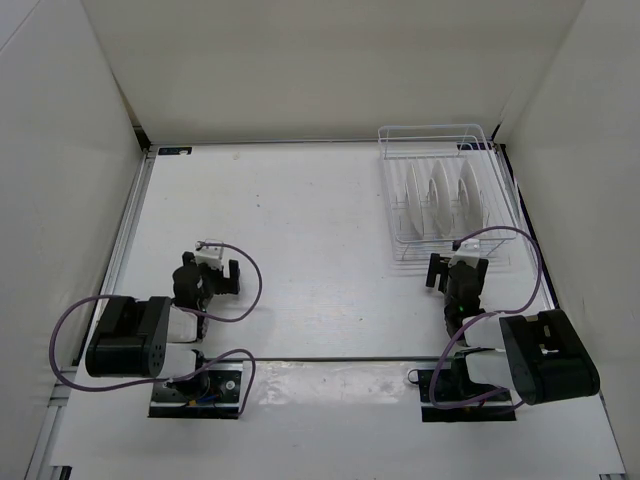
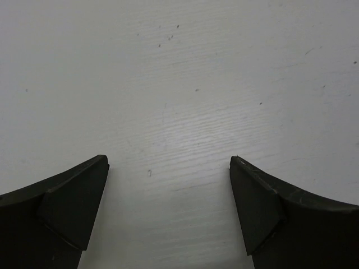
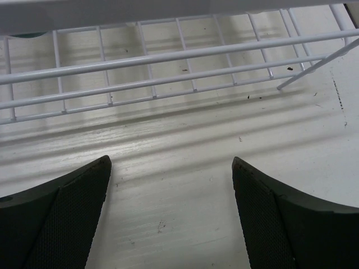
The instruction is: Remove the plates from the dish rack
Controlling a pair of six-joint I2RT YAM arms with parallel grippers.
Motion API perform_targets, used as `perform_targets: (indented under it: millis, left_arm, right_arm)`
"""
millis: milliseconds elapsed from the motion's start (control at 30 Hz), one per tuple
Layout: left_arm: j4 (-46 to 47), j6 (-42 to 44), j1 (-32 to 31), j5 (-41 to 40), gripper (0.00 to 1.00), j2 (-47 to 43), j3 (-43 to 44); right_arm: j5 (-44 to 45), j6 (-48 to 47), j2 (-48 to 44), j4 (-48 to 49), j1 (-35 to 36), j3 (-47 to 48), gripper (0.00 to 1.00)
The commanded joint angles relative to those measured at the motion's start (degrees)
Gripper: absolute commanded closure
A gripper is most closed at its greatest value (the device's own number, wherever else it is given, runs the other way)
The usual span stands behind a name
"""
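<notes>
The white wire dish rack (image 1: 490, 215) stands at the far right of the table. Three white plates (image 1: 440, 195) stand on edge between its prongs. My right gripper (image 1: 458, 262) is open and empty, low over the table just in front of the rack's near side; the rack's near wires (image 3: 168, 78) fill the top of the right wrist view. My left gripper (image 1: 208, 262) is open and empty over bare table (image 2: 179, 101) at the left, far from the rack. The plates' rim patterns cannot be made out.
White walls (image 1: 60, 150) close the table on the left, back and right. A metal rail (image 1: 135, 200) runs along the left edge. Purple cables (image 1: 245, 290) loop beside both arms. A seam (image 1: 320, 358) crosses the table near the arm bases.
</notes>
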Motion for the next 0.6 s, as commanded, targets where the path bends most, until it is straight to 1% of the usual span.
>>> perform_targets:
  millis: [0, 100, 133, 167, 200, 233, 267, 300, 333, 400, 433, 467, 500, 567]
  left_arm:
    - [7.8, 2.5, -1.3, 1.9, 0.00, -0.6, -11.0]
    - [11.9, 4.1, -2.4, 1.9, 0.00, -3.8, -14.8]
    - [11.3, 4.8, -3.9, 2.0, 0.00, -5.4, -15.5]
    - [10.0, 6.1, -4.6, 2.0, 0.00, -12.4, -16.1]
    - [-1.4, 6.1, -5.8, 1.9, 0.00, -15.3, -14.9]
    - [-7.7, 5.5, -5.9, 1.0, 0.00, -21.0, -10.9]
    - [-21.6, 0.2, -6.0, 0.4, 0.00, -25.8, -8.2]
    - [-33.6, 0.4, -6.1, 2.4, 0.00, -28.3, -5.4]
    - [-41.2, -2.1, -6.8, 3.4, 0.00, -28.6, 1.9]
    - [-47.6, -3.1, -7.2, 5.3, 0.00, -29.4, 5.0]
    - [-56.6, -3.3, -7.9, 7.2, 0.00, -29.6, 8.5]
    - [-58.5, -3.8, -8.0, 7.7, 0.00, -30.0, 9.0]
    - [-59.2, -4.7, -8.4, 9.4, 0.00, -32.7, 8.6]
    - [-60.3, -6.0, -8.5, 11.4, 0.00, -37.4, 5.6]
  right_arm:
    - [0.5, 0.5, 0.0, 0.4, -0.5, 1.4, 0.10]
    - [0.4, 0.5, 0.0, 0.8, -0.6, 1.3, 0.10]
    - [0.5, 0.5, -0.2, 0.7, -0.6, 1.5, 0.10]
    - [0.5, 0.5, -0.2, 0.7, -0.7, 1.3, 0.10]
    - [0.6, 0.5, 0.0, 0.6, -0.7, 1.3, 0.10]
    - [0.4, 0.5, 0.0, 0.6, -0.5, 1.3, 0.10]
    - [0.5, 0.5, 0.0, 0.7, -0.6, 1.3, 0.10]
    - [0.4, 0.5, -0.2, 0.6, -0.5, 1.3, 0.10]
    - [0.4, 0.5, -0.1, 0.7, -0.7, 1.3, 0.10]
    - [-0.5, 0.5, -0.1, 0.8, -0.5, 1.2, 0.10]
    - [0.4, 0.4, -0.2, 0.7, -0.5, 1.2, 0.10]
    - [0.3, 0.5, -0.1, 0.7, -0.5, 1.3, 0.10]
    - [0.2, 0.5, -0.2, 0.7, -0.5, 1.2, 0.10]
    - [0.3, 0.5, -0.2, 0.7, -0.5, 1.1, 0.10]
